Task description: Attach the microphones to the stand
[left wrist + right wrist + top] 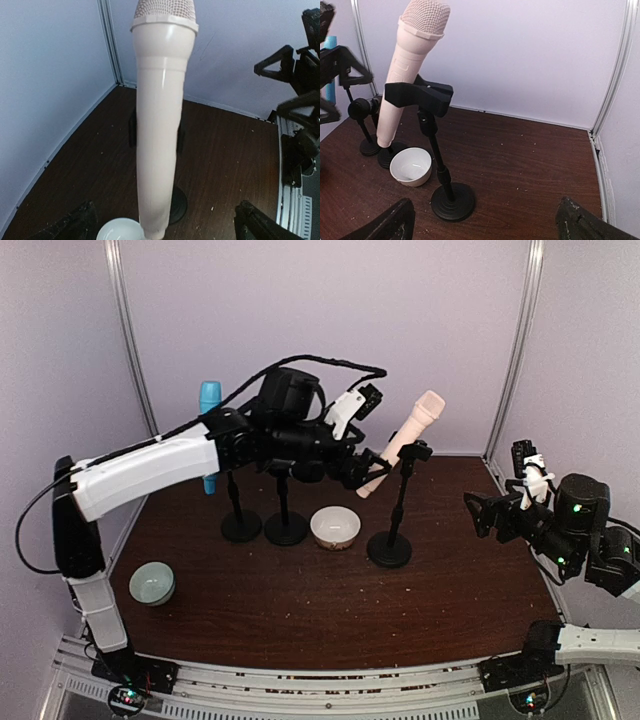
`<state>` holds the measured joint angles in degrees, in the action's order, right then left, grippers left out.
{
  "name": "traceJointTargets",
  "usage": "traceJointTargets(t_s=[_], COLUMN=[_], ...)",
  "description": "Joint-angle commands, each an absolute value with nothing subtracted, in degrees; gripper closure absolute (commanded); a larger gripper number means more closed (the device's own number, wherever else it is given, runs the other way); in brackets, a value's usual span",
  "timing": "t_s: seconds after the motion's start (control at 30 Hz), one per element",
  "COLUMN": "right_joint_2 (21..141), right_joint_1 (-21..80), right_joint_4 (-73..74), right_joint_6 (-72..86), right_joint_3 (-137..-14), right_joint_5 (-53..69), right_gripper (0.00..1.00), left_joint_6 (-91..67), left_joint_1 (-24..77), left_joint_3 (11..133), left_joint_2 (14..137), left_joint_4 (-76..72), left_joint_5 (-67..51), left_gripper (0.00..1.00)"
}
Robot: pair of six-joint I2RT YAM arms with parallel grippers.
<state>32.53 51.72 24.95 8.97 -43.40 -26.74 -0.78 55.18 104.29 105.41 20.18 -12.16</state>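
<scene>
Seen from above, with twelve o'clock at the far wall, a dark wooden table carries three small black stands in a row.

The pale cream-pink microphone sits in the clip of the right-hand stand, at about two o'clock from the table's middle. The clip grips it around mid-body. It is tilted, with its mesh head up toward one o'clock and its tail down toward seven.

The left gripper is at the microphone's lower end. In the left wrist view we see its fingers spread wide, one on each side of the microphone and clear of it.

The light blue microphone stands upright at eleven o'clock, above the left-hand stand. The left arm covers the top of the middle stand, so we cannot tell what it carries.

A white bowl rests between the middle and right-hand stands. A pale green bowl lies at eight o'clock.

The right gripper hovers at the three o'clock edge, well apart from the stands. Its fingers are parted with nothing between them.
</scene>
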Motion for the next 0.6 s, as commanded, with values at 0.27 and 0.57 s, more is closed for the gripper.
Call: traceJointTargets(t_s=[0.27, 0.57], right_joint_2=[41.99, 47.04], right_joint_1=[51.73, 51.96], right_joint_4=[24.44, 20.28], right_joint_6=[17.51, 14.31], right_joint_3=[-50.91, -51.07], right_joint_5=[-41.53, -38.15], right_gripper=[0.00, 0.00], left_joint_6=[-5.45, -3.52], left_joint_1=[54.87, 50.43], left_joint_3=[70.56, 53.53], left_joint_2=[71.48, 54.62], left_joint_4=[26.82, 19.20], left_joint_5=[9.89, 31.01], left_gripper=[0.02, 0.02])
